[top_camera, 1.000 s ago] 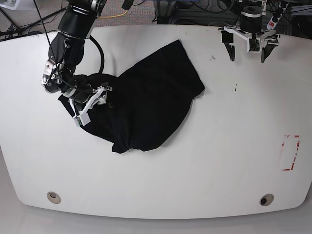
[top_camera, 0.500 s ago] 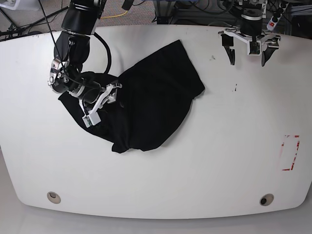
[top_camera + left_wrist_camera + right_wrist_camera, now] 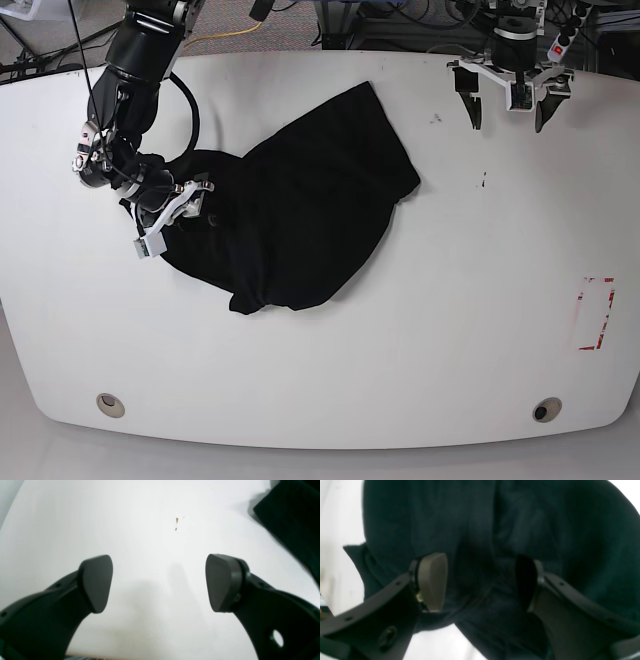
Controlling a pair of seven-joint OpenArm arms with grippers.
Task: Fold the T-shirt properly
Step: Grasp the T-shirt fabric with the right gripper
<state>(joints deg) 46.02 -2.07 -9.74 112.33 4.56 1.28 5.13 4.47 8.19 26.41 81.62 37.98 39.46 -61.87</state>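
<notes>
Soft matt black cloth T-shirt [image 3: 300,210], smooth white table [image 3: 450,330]

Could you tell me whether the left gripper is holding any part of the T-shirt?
No: in the left wrist view the left gripper stands open over bare table, with the T-shirt off to one side.
</notes>
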